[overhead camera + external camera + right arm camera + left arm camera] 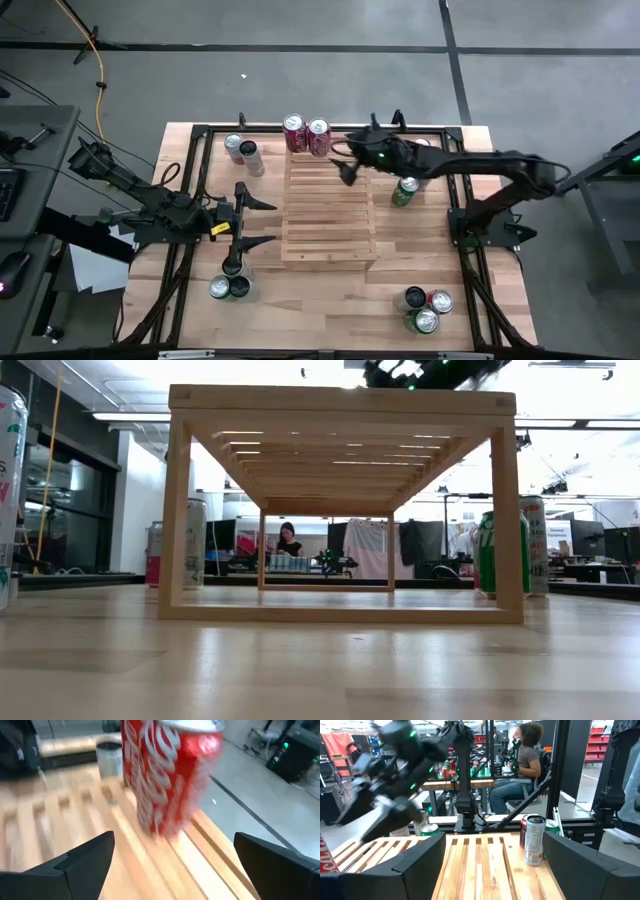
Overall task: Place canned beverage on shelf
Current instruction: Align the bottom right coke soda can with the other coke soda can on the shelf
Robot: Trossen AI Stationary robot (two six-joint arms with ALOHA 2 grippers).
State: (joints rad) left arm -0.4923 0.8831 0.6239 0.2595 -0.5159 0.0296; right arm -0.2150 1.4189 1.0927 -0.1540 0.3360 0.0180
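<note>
The light-wood slatted shelf (330,210) stands mid-table. Two red cans (307,134) stand upright at its far edge; in the right wrist view a red can (170,775) stands on the slats (75,815). My right gripper (345,162) is open and empty just on the near side of the red cans, over the shelf's far end; its fingers (85,860) stand apart on either side, short of the can. My left gripper (258,220) is open and empty at the shelf's left side, pointing at the shelf (480,865).
Two cans (242,152) stand at the far left, a green can (405,190) to the right of the shelf, three cans (230,288) near left and three cans (427,305) near right. A black frame (200,130) borders the table. A person (520,765) sits beyond the table.
</note>
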